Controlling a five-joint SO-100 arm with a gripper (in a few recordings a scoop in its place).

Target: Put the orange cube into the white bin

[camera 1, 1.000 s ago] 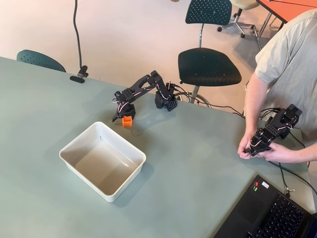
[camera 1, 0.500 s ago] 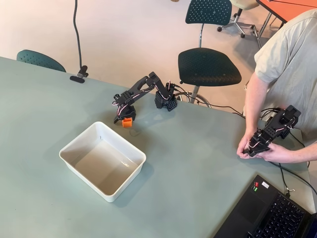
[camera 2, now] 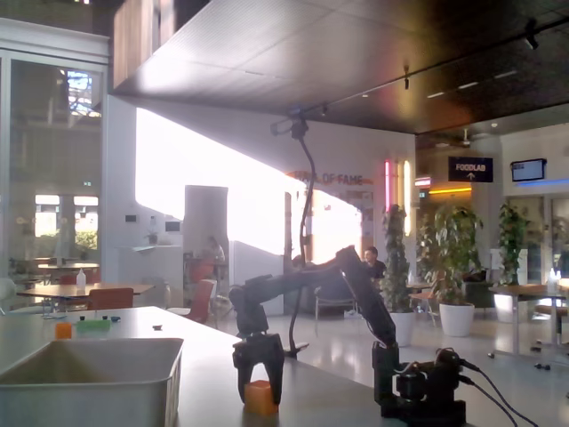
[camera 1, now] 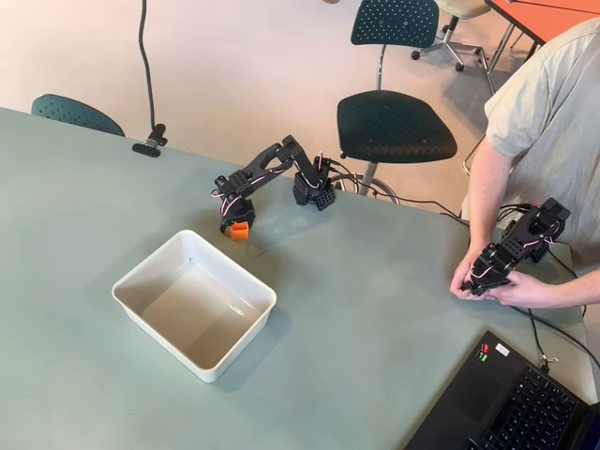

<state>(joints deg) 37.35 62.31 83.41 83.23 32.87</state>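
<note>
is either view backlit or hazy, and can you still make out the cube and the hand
Overhead view: even, soft light, sharp; the orange cube reads clearly below the hand, beside the white bin. Fixed view: strongly backlit by bright windows, hazy and washed out; the arm and hand are dark silhouettes, yet the cube still shows orange between the fingers.

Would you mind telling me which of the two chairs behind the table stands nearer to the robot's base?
The black-seated chair, just beyond the table edge behind the base; the teal chair sits far off at the picture's left.

cube (camera 1: pixel 240 232) on table (camera 1: pixel 394 309) | beyond bin (camera 1: pixel 194 303) | under end effector (camera 1: pixel 235 223)
</note>
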